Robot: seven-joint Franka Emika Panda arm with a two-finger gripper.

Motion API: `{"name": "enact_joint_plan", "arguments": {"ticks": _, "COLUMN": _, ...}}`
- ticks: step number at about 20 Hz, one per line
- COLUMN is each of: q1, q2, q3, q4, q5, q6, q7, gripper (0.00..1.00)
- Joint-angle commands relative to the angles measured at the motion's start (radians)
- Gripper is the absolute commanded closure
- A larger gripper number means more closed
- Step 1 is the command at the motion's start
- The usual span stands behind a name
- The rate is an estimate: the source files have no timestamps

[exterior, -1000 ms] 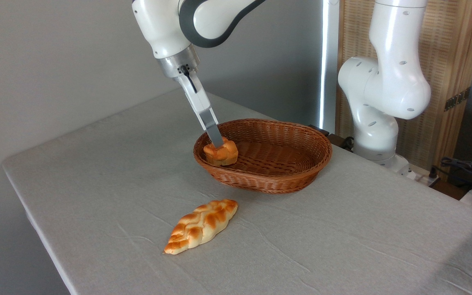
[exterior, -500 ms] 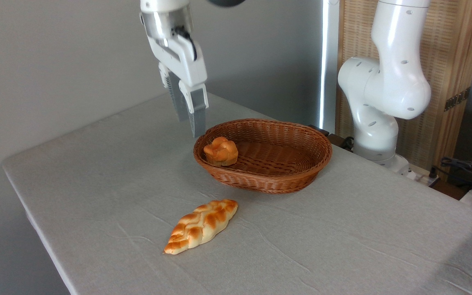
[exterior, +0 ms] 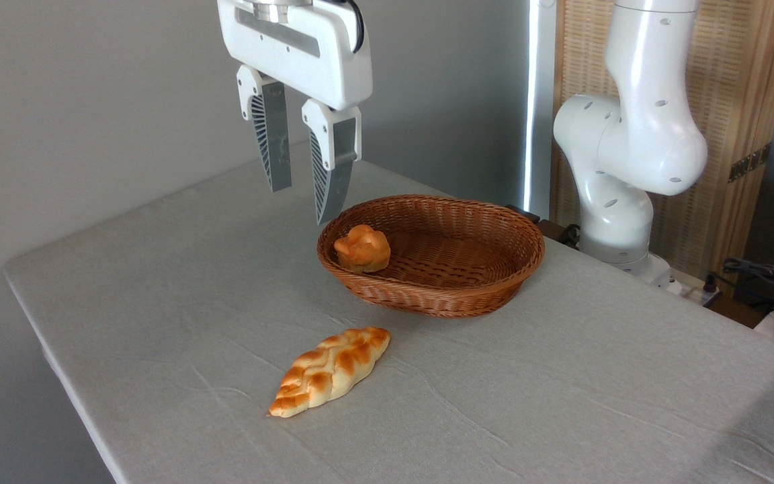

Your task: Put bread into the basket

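The bread (exterior: 362, 248), a small round knotted bun with an orange-golden crust, lies inside the basket (exterior: 467, 296) against its left wall. The basket is a shallow oval of brown wicker on the grey tablecloth. My gripper (exterior: 301, 203) hangs open above and to the left of the basket's left rim, fingers pointing down, with nothing between them. It is well clear of the bun.
A longer braided loaf (exterior: 330, 370) lies on the cloth in front of the basket, toward the table's front edge. The arm's white base (exterior: 619, 202) stands behind the basket at the right. Cables (exterior: 763, 275) lie at the far right.
The gripper let go of the bun in the basket, rose up and to the left, and turned so both open fingers now face the camera. The bun stayed put.
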Motion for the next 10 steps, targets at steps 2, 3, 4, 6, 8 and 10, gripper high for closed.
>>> {"name": "enact_joint_plan", "arguments": {"ticks": 2, "q1": 0.011, "q2": 0.091, "q3": -0.026, "q4": 0.126, "q5": -0.011, "q6": -0.091, "q7": -0.004, "gripper": 0.0}}
{"name": "enact_joint_plan", "arguments": {"ticks": 3, "q1": 0.014, "q2": 0.091, "q3": -0.037, "q4": 0.125, "q5": -0.011, "q6": -0.091, "q7": -0.007, "gripper": 0.0}}
{"name": "enact_joint_plan", "arguments": {"ticks": 4, "q1": 0.04, "q2": 0.091, "q3": -0.069, "q4": 0.122, "q5": -0.01, "q6": -0.092, "q7": -0.009, "gripper": 0.0}}
{"name": "enact_joint_plan", "arguments": {"ticks": 6, "q1": 0.078, "q2": 0.091, "q3": -0.12, "q4": 0.115, "q5": -0.007, "q6": -0.092, "q7": -0.01, "gripper": 0.0}}
{"name": "enact_joint_plan", "arguments": {"ticks": 8, "q1": 0.08, "q2": 0.091, "q3": -0.123, "q4": 0.112, "q5": -0.005, "q6": -0.098, "q7": -0.021, "gripper": 0.0}}
{"name": "enact_joint_plan", "arguments": {"ticks": 10, "q1": 0.08, "q2": 0.091, "q3": -0.123, "q4": 0.109, "q5": -0.005, "q6": -0.1, "q7": -0.019, "gripper": 0.0}}
